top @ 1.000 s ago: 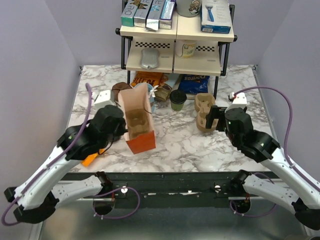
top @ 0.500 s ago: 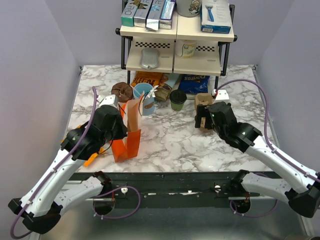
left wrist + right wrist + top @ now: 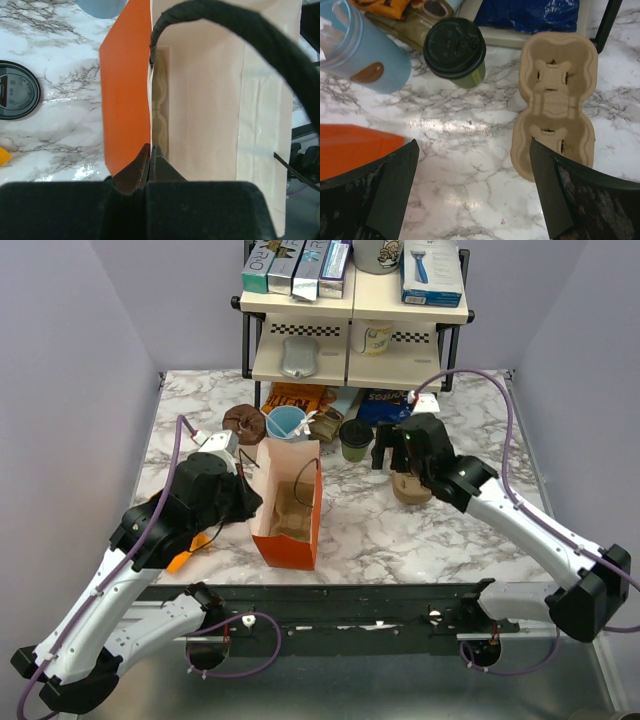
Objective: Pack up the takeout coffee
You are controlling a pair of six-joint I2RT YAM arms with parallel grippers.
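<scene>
The takeout coffee [image 3: 355,438], olive-green with a black lid, stands upright at the back middle of the table, in front of the shelf; it also shows in the right wrist view [image 3: 455,50]. My right gripper [image 3: 386,452] is open and empty, just right of and nearer than the cup, not touching it; in its own view [image 3: 472,145] bare marble lies between the fingers. The orange paper bag [image 3: 292,505] stands open-topped at the front middle. My left gripper [image 3: 151,150] is shut on the bag's left wall [image 3: 125,100].
A light blue cup [image 3: 285,423] stands left of the coffee. A brown pulp carrier [image 3: 555,105] lies right of it, partly under my right arm. Something brown shows inside the bag [image 3: 292,512]. Snack packets and a black-legged shelf [image 3: 355,360] are behind. A dark round lid [image 3: 17,90] lies left of the bag.
My left gripper has swung the bag from tilted and folded to upright with its mouth open. My right gripper has moved back and left, from the pulp carrier toward the coffee.
</scene>
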